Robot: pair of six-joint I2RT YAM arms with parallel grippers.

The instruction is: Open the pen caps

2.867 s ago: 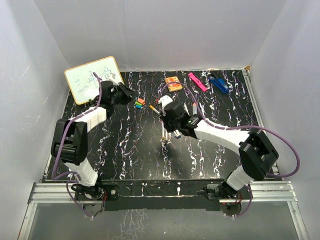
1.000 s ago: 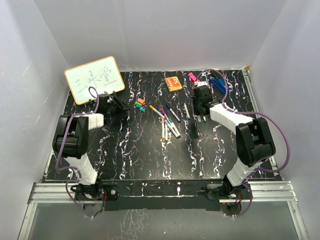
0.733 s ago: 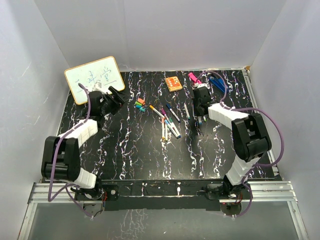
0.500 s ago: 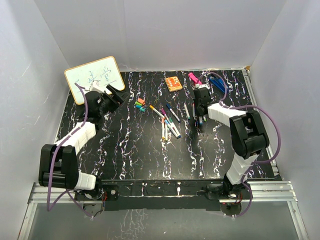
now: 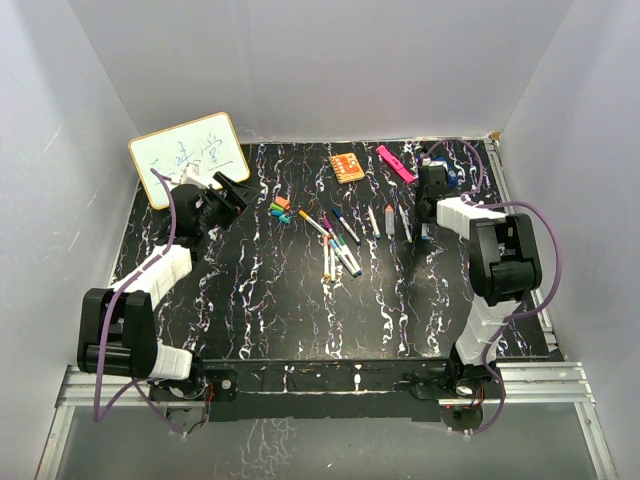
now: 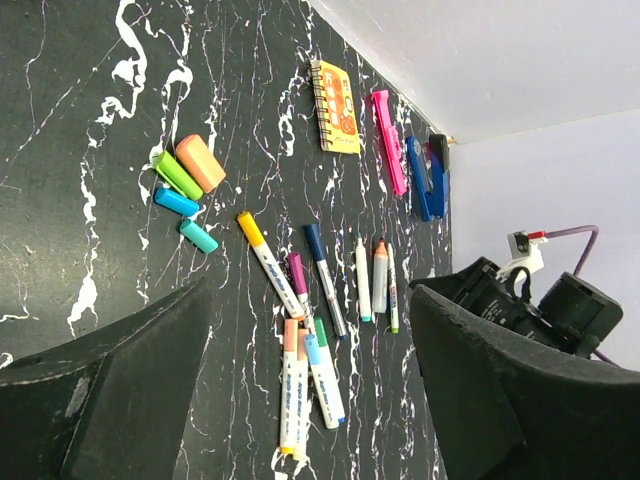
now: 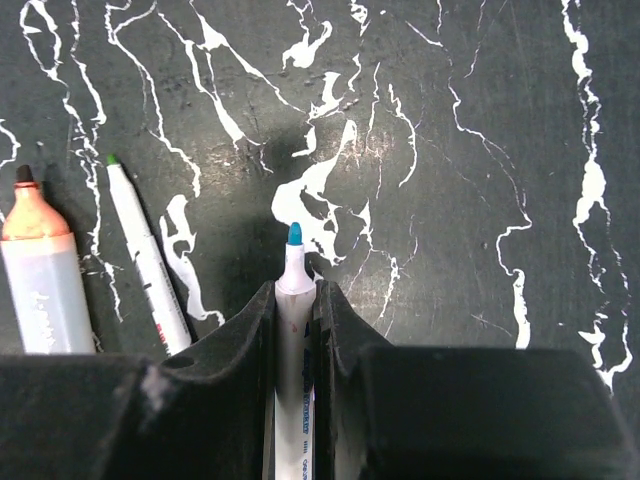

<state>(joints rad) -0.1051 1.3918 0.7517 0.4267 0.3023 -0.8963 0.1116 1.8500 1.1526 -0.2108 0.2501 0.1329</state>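
**Bench** [image 5: 280, 300]: black with white veins. The landmark for this entry is the orange notepad [image 5: 347, 167] near the far edge.

**Caps** [image 6: 178, 201]: four loose ones in green, peach, blue and teal. They lie flat in a tight cluster left of the notepad, a little nearer the arms.

**Pens** [image 6: 322, 380]: white barrels with coloured ends, scattered on the near side of the notepad. Several lie side by side.

**Teal-tipped pen** [image 7: 293, 262]: uncapped, its tip pointing at the bench, to the right of the notepad and nearer. Whether the tip touches the bench cannot be told.

**Right pincer** [image 7: 296, 300]: clenched on the barrel of the teal-tipped pen.

**Green-tipped pen** [image 7: 145, 250] and **copper-ended marker** [image 7: 35, 275]: both lie on the bench just beside the held pen, on its notepad side.

**Left pincer** [image 6: 310, 295]: released, jaws spread wide and holding nothing. It hangs well left of the notepad, beside the whiteboard [image 5: 190, 157].

**Pink clip** [image 5: 395, 163] and **blue clip** [image 5: 440, 165]: both lie right of the notepad, by the far edge.
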